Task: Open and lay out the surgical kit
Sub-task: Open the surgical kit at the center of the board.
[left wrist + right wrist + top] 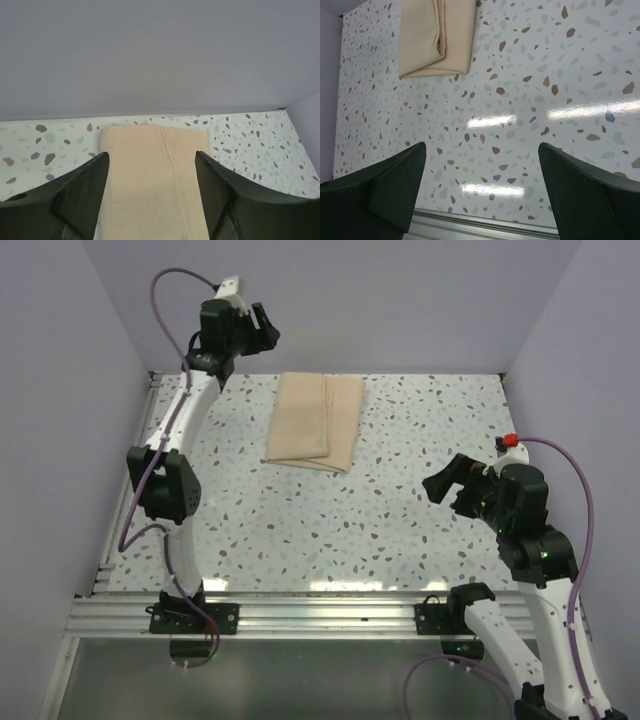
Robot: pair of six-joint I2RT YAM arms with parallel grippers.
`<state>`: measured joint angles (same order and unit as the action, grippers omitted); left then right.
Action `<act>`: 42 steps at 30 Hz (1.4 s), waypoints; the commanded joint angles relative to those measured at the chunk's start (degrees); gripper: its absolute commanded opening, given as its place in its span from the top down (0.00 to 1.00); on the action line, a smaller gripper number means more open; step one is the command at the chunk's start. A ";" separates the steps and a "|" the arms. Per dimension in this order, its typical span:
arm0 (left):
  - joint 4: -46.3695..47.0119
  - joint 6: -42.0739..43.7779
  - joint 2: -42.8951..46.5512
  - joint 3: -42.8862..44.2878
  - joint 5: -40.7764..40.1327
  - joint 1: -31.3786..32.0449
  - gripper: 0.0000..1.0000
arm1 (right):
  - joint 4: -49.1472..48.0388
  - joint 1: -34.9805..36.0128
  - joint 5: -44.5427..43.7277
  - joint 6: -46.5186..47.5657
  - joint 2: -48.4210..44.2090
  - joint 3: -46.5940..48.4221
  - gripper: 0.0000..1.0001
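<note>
Surgical kit (315,422) is a folded tan cloth bundle lying flat at the far middle of the speckled table (400,520), closed up, cloth only showing. Left gripper (267,328) hangs raised at the far left by the back wall (400,300), jaws spread, nothing between them. Right gripper (446,481) sits over bare table at the right, well apart from the kit, jaws spread wide and pinching nothing. Any markings on the arms are too small to read. Left wrist view looks down through the spread fingers (80,190) and shows a fold line running along the cloth top. Right wrist view shows stacked layers at the bundle's near edge, lamp glare on the table and the metal rail (485,225).
</note>
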<state>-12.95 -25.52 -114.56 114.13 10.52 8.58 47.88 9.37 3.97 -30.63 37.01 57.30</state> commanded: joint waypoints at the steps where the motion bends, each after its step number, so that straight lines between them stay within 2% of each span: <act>1: -18.41 9.52 -7.59 11.02 -9.36 6.51 0.31 | -0.86 0.04 -1.68 1.01 0.42 1.15 0.02; 2: -18.17 10.39 -7.95 9.03 -14.52 7.84 0.32 | -0.86 0.13 -1.86 1.10 0.51 1.32 0.01; 5: -19.39 10.84 -9.53 7.69 -22.97 13.38 0.39 | 0.02 0.13 -2.65 1.45 1.30 1.85 0.01; 9: -21.06 11.28 -10.94 4.97 -30.64 21.98 0.43 | 0.11 0.04 -1.42 1.37 1.92 0.72 0.02; 12: -20.01 8.83 -10.77 0.67 -31.36 24.63 0.43 | -0.15 0.13 -0.19 1.02 2.45 -0.25 0.01; 17: -20.27 5.83 -12.34 -1.80 -31.44 26.14 0.42 | -0.15 0.13 0.87 1.19 2.89 -0.87 0.01; 26: -20.97 4.86 -17.70 -1.19 -29.86 27.37 0.43 | -0.42 0.13 1.75 1.37 3.50 -1.49 0.02; 35: -21.50 5.30 -19.20 -1.10 -29.77 29.04 0.43 | -0.07 0.04 1.13 1.72 3.50 -1.49 0.02; 38: -22.20 5.57 -20.34 -0.57 -30.56 29.13 0.53 | 0.02 0.04 1.22 1.63 3.33 -1.93 0.01; 39: -22.64 5.65 -20.78 -0.22 -30.65 29.21 0.64 | 0.02 0.13 1.22 1.54 3.33 -2.10 0.01; 41: -23.96 5.92 -21.93 1.18 -31.52 29.21 0.77 | -0.06 0.13 1.04 1.63 3.33 -2.28 0.01; 42: -24.57 6.09 -22.28 1.71 -31.79 29.21 0.90 | -0.15 0.13 0.96 1.63 3.24 -2.37 0.02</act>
<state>-35.07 -19.81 -134.91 113.21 -20.18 37.54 48.29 9.37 4.16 -29.91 40.47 55.13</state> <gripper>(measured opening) 0.187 0.985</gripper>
